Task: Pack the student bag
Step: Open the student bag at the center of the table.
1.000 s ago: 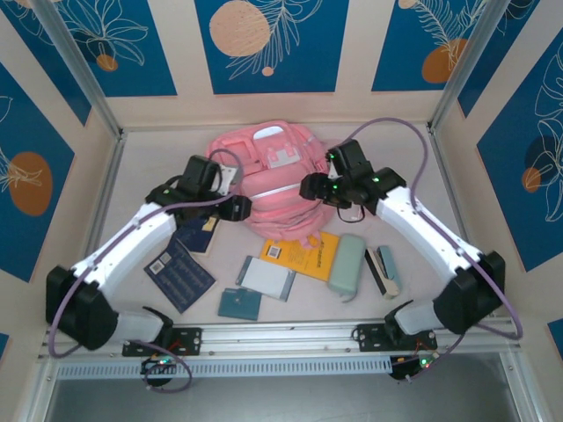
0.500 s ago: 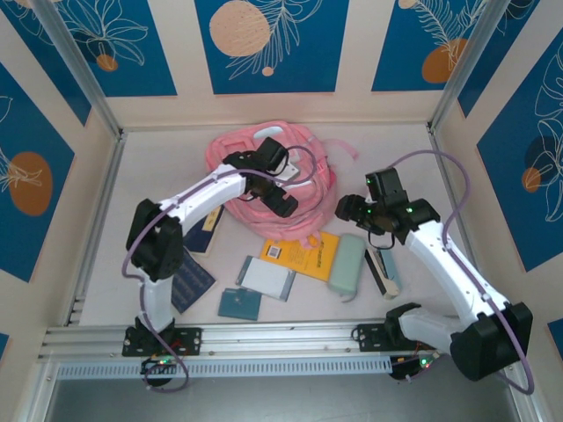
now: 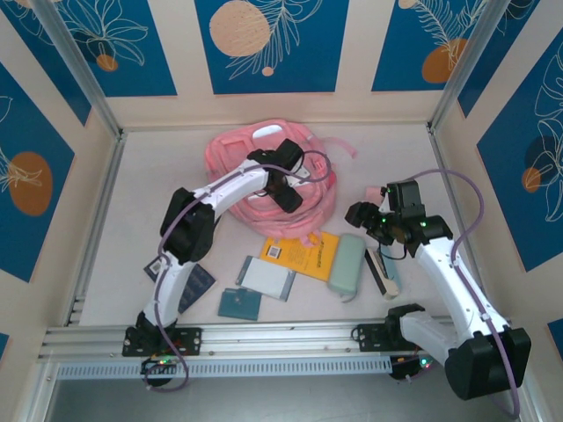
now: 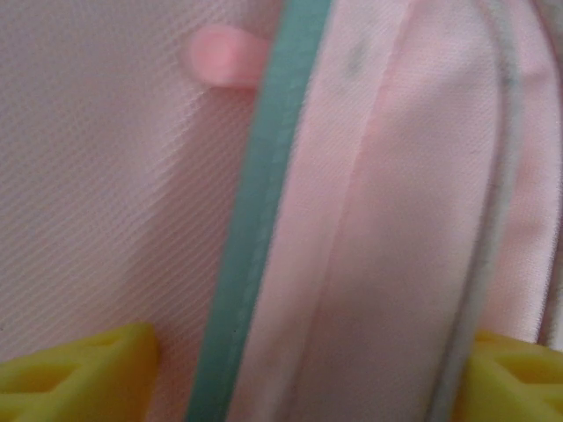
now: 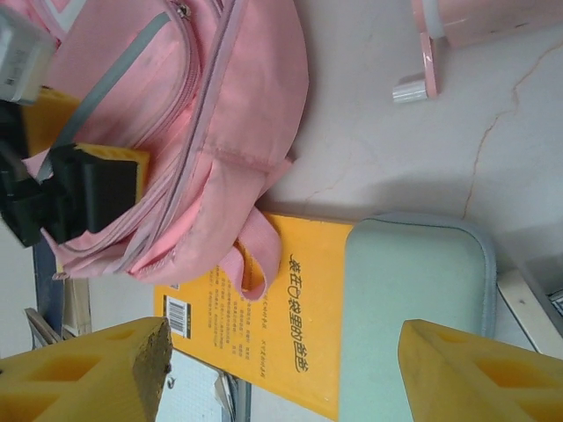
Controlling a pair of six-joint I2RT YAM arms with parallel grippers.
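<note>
The student bag (image 3: 237,158) is a pink backpack lying crumpled at the back middle of the table. My left gripper (image 3: 288,195) is pressed onto its front. In the left wrist view, blurred pink bag fabric (image 4: 396,176) with a grey-green stripe fills the gap between the spread fingers of the left gripper (image 4: 290,369); a grip cannot be made out. The right wrist view shows the left gripper (image 5: 79,136) against the bag (image 5: 220,105). My right gripper (image 3: 356,214) (image 5: 281,369) hangs open and empty to the bag's right, above a yellow book (image 5: 299,308) and a mint case (image 5: 413,308).
The yellow book (image 3: 303,255) lies partly under the bag's near edge, with the mint case (image 3: 347,264) beside it. A black-and-teal item (image 3: 384,272), a grey-white notebook (image 3: 266,277), a small teal booklet (image 3: 239,303) and a dark blue notebook (image 3: 189,286) lie toward the near edge.
The left arm swung from the bag's left edge onto its middle, and the bag kept nearly the same shape. The right arm pulled back from the bag, rightward and nearer.
</note>
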